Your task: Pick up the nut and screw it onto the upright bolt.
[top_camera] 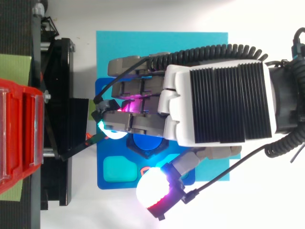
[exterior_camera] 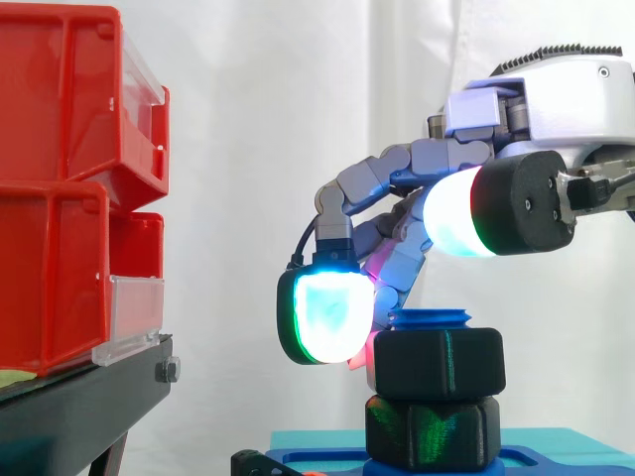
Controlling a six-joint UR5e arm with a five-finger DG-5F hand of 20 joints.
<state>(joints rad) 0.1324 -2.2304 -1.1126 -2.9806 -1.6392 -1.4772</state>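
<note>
Reaching in from the right edge of the side view, the hand [exterior_camera: 575, 99] arches over the blue bolt [exterior_camera: 432, 317]. Its lowest part hangs just beside the left face of the nut [exterior_camera: 440, 362], at the nut's height. It does not grip the nut; whether it touches it cannot be told.

To the left, an open strip of white curtain [exterior_camera: 258, 119] separates the hand from the red bins [exterior_camera: 60, 178] and the front edge of the black stand [exterior_camera: 79, 402]. The bins' clear front lips jut toward that strip. In the top view the stand's corner comes close to the left rim of the blue base plate [exterior_camera: 317, 459]. The teal mat [top_camera: 162, 45] under the plate runs on bare toward the top of that view. White desk [top_camera: 86, 210] lies open near the bottom edge.

The nut is black and sits level on the upright bolt. Only the bolt's ringed blue top shows above it. Directly beneath it is a second black nut [exterior_camera: 434, 431], and the two seem to touch. From above, the round top of the bolt [top_camera: 147, 143] peeks out just under the hand's edge, and a teal recess [top_camera: 119, 169] in the plate lies near it.
</note>
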